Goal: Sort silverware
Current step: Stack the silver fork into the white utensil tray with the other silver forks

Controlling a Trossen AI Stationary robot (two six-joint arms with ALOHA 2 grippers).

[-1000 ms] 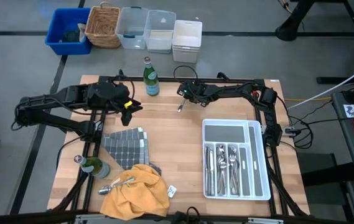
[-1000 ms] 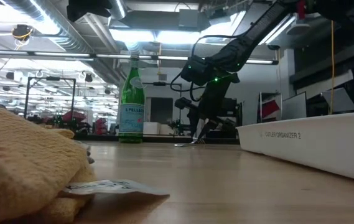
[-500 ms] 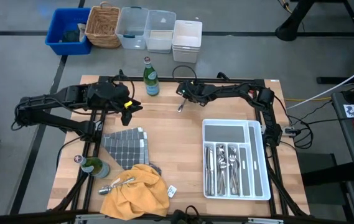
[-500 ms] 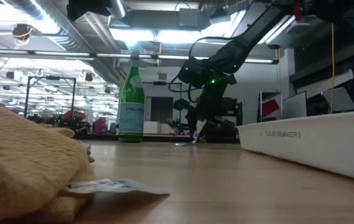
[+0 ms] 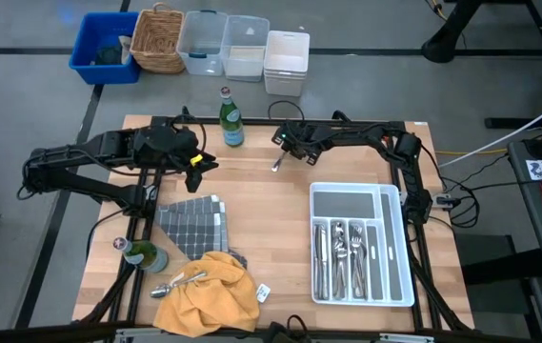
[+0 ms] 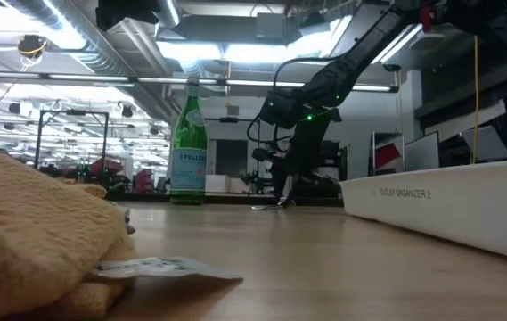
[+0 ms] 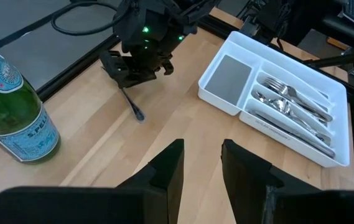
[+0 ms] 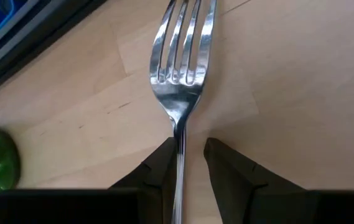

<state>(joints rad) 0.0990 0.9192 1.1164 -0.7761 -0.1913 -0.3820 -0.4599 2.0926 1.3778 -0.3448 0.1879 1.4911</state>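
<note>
My right gripper is at the table's far middle, part open over a silver fork. The fork's tines point away from the fingers, flat on the wooden table. My left gripper hovers open with nothing between its fingers above the far left of the table, looking toward the fork. More silverware lies in the white divided tray at the right. Another piece or two lie on the yellow cloth at the near left. My right gripper has its two fingers part open just above the fork's handle, just behind the neck. The fingers slant down from the far right and run roughly along the fork. The fork lies flat on the table top under them.
A green bottle stands close to the fork's left at the far edge; a second bottle is at the near left. A grey checked mat lies beside the cloth. Bins and a basket stand on the floor beyond the table.
My right gripper has turned and tipped a little in place, still part open over the fork, which has stayed flat on the table.
</note>
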